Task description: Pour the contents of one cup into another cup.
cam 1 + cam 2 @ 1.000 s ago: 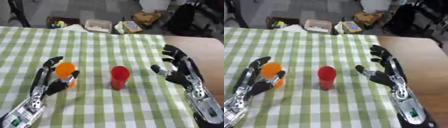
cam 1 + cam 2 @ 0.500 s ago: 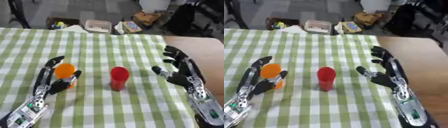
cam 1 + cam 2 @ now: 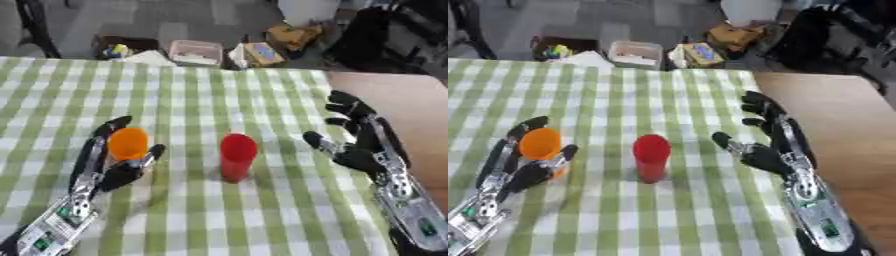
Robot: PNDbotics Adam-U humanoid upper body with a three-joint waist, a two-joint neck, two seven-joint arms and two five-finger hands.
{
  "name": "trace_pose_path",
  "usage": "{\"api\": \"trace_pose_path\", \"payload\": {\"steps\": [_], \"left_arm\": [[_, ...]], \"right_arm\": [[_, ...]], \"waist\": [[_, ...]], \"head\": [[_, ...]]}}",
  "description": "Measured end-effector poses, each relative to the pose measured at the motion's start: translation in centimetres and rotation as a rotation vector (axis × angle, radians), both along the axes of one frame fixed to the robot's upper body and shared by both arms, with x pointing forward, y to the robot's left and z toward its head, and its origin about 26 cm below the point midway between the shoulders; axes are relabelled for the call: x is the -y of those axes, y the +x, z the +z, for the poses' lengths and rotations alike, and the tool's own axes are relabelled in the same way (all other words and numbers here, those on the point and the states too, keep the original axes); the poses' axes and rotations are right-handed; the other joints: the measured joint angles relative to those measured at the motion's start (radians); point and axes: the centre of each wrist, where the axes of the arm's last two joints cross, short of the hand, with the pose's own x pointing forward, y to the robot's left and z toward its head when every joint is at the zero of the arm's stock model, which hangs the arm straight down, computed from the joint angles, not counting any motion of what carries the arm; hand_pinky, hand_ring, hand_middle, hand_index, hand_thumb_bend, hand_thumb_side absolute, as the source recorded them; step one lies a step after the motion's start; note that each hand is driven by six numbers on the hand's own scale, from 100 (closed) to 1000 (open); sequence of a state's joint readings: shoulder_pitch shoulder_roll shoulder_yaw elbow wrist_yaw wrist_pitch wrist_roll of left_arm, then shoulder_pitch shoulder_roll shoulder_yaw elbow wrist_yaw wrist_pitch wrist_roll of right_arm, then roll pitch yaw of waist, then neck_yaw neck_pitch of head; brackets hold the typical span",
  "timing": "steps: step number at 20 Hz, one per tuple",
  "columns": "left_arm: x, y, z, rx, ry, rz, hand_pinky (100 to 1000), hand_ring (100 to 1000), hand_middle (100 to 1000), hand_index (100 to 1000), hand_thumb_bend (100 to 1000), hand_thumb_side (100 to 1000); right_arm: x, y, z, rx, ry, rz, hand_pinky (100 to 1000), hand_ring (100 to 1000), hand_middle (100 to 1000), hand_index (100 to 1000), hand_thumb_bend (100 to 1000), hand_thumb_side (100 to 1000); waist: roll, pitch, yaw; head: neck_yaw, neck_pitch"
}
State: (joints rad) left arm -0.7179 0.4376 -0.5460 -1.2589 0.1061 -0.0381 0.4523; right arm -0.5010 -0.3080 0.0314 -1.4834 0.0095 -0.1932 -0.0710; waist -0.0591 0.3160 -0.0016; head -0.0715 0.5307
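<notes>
The left hand [image 3: 118, 162] cradles the upright orange cup [image 3: 128, 144] between fingers and thumb, near the counter's left edge. The red cup [image 3: 236, 156] stands mid-counter, toward the right of it, nearer than the spread, empty right hand [image 3: 359, 150].

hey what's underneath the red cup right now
The red cup stands upright on the green-and-white checked tablecloth. Only cloth shows around its base; whatever lies directly beneath is covered by the cup. Its contents cannot be made out.

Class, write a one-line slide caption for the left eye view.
Left hand cradles the orange cup on the checked cloth; right hand waits open beside the upright red cup.
</notes>
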Motion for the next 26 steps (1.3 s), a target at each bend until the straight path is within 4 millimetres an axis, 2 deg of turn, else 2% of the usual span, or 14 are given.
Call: {"api": "trace_pose_path", "payload": {"steps": [7, 13, 22, 23, 26], "left_arm": [[0.01, 0.2, 0.09, 0.002, 0.001, -0.009, 681, 843, 730, 801, 537, 307], [0.13, 0.22, 0.17, -0.004, -0.001, -0.022, 596, 876, 635, 739, 432, 258], [0.32, 0.17, 0.41, -0.003, -0.003, -0.039, 455, 694, 413, 566, 278, 199], [0.4, 0.09, 0.45, -0.001, -0.004, -0.041, 455, 694, 413, 566, 278, 199], [0.67, -0.29, 0.62, 0.005, -0.007, -0.046, 433, 664, 380, 534, 197, 181]], "right_arm": [[0.0, 0.0, 0.0, 0.0, 0.001, 0.001, 750, 839, 893, 797, 698, 268], [-0.07, 0.0, -0.02, 0.0, 0.004, 0.003, 749, 839, 893, 797, 697, 269], [-0.16, 0.01, -0.06, -0.001, 0.006, 0.004, 746, 838, 893, 797, 697, 267], [-0.16, 0.01, -0.06, -0.001, 0.006, 0.004, 746, 838, 893, 797, 697, 267], [-0.15, 0.01, -0.08, -0.002, 0.006, 0.004, 737, 835, 889, 796, 696, 261]], "waist": [[-0.002, 0.0, 0.0], [-0.002, 0.0, 0.0], [-0.004, 0.0, 0.003], [-0.004, 0.0, 0.004], [0.001, 0.0, 0.011]], "head": [[0.0, 0.0], [0.0, 0.0], [0.0, 0.0], [-0.001, 0.0], [-0.001, 0.0]]}}
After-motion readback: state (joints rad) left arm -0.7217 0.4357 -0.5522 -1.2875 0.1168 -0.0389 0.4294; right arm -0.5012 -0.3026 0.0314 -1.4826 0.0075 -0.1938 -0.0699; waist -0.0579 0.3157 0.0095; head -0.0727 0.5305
